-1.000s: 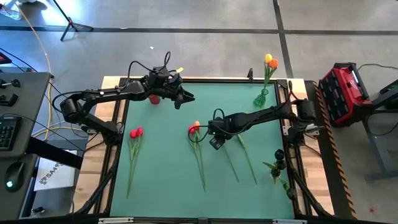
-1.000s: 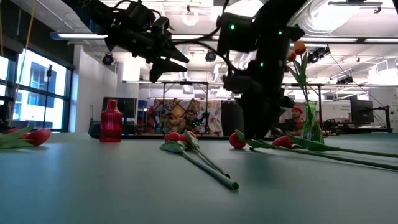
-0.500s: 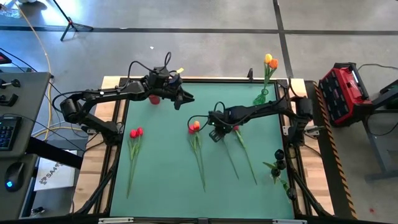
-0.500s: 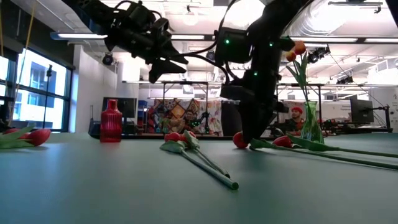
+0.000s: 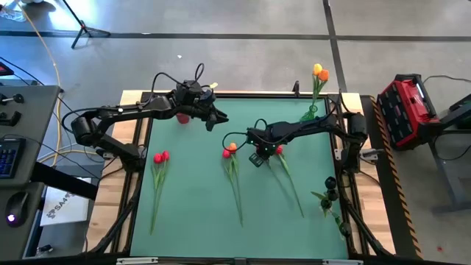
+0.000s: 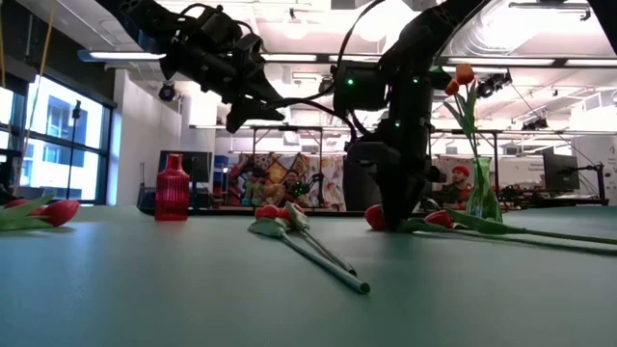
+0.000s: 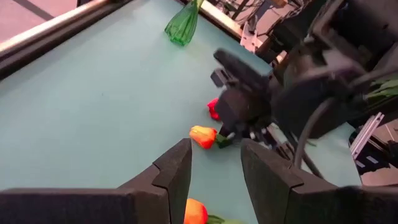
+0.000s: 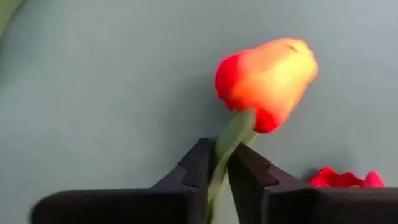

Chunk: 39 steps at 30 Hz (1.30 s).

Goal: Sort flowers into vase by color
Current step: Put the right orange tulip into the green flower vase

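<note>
My right gripper [image 5: 255, 151] stands over the table's middle, pointing down, shut on an orange-red tulip [image 8: 267, 81]. In the left wrist view its head [image 7: 204, 135] lies just beside the dark fingers. A red tulip [image 5: 278, 149] lies to its right, and a red and orange pair [image 5: 229, 151] to its left. Two red tulips [image 5: 160, 157] lie flat near the left edge. A green vase [image 5: 309, 115] at the far right holds yellow and orange tulips [image 5: 319, 72]. A red vase [image 5: 182, 116] stands at the far left. My left gripper [image 7: 214, 168] hovers open beside it. My right gripper pinches the tulip's green stem [image 8: 227, 146] between its two fingers, right below the head. The fingers come from above, pointing down, and lie across the stem. The head [image 6: 374, 218] sits at table level beside the fingertips.
Long green stems [image 5: 235, 191] run from the heads toward the near edge. Dark objects with green leaves [image 5: 328, 193] sit at the near right edge. A red case [image 5: 403, 110] stands off the table's right side. Bare green mat [image 5: 191, 206] shows between the left and middle flowers.
My right gripper has moved toward the far edge and come down a little onto the orange-red tulip. It has closed on the stem. The left arm has kept still.
</note>
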Motion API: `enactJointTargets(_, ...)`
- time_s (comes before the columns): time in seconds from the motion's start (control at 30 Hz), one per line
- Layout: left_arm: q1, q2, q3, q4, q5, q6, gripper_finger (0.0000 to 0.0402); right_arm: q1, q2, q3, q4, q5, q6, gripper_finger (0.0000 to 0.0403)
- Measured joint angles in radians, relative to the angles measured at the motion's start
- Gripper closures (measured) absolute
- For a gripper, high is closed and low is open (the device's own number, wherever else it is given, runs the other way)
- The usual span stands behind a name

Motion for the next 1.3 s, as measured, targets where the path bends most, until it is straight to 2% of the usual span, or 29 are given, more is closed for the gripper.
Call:
enactJointTargets(0.1,-0.001,0.0,0.0,-0.026,-0.004,0.008,0.0276,-0.004,-0.041,-0.003,-0.009,-0.007,0.006,0.0397)
enactJointTargets(0.2,-0.001,0.0,0.0,-0.046,-0.024,0.017,0.0276,-0.006,-0.109,-0.003,-0.009,-0.003,0.027,0.0392)
enactJointTargets(0.4,-0.001,0.0,0.0,-0.047,-0.027,0.021,0.0276,-0.006,-0.276,-0.003,-0.001,0.116,0.039,0.0399)
enactJointTargets(0.83,-0.001,0.0,0.0,-0.046,-0.027,0.026,0.0276,-0.006,-0.696,-0.002,0.008,0.589,0.051,0.0402)
enactJointTargets(1.1,-0.001,0.0,0.0,-0.064,-0.027,0.026,0.0276,-0.006,-0.88,-0.002,0.006,0.817,-0.093,0.0402)
enactJointTargets(1.3,-0.001,0.0,0.0,-0.065,-0.03,0.027,0.0276,-0.006,-0.933,-0.001,0.007,1.016,-0.238,0.0402)
